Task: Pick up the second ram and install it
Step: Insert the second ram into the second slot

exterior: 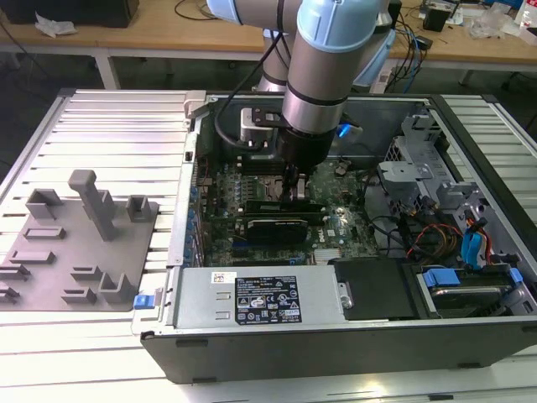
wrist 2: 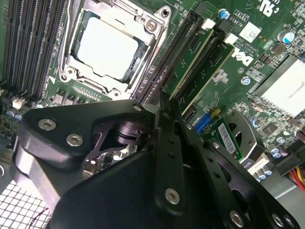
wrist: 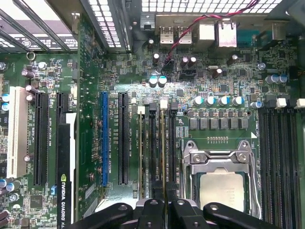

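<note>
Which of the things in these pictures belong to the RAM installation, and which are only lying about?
Job in hand:
- gripper, down at the memory slots
- second ram, standing in a slot right at the gripper
- motherboard

Just lying about:
- grey fixture plate beside the computer case
- graphics card
- power supply
- processor socket

One arm (exterior: 323,59), one end effector (wrist 2: 159,107), one case (exterior: 336,344), one fixture plate (exterior: 50,277). Inside: one processor socket (wrist 2: 107,47), two seated ram sticks (wrist 2: 193,59) (wrist 2: 209,74), one graphics card (exterior: 273,228), one power supply (exterior: 252,298).
</note>
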You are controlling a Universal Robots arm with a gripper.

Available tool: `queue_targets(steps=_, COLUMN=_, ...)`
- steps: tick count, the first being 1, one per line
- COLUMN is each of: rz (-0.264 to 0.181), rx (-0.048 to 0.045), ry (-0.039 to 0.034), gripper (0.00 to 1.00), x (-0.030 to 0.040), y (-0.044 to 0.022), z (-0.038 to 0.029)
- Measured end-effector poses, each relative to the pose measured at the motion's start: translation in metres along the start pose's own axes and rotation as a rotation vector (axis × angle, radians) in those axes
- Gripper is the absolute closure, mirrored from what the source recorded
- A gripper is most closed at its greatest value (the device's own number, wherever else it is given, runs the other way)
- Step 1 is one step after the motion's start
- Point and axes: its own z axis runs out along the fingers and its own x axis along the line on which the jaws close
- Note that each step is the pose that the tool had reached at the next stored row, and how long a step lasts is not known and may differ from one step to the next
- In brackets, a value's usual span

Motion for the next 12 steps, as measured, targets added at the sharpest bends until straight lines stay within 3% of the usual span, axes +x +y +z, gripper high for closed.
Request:
queue_targets(steps=6, rz=0.0, rx=0.0001, ry=0.0, gripper=0.87, x=0.0, y=-0.0003, z=0.0029)
queue_targets(steps=12, rz=0.001, rx=0.0001, ry=0.0, gripper=0.87, x=0.0, y=-0.0001, z=0.0014)
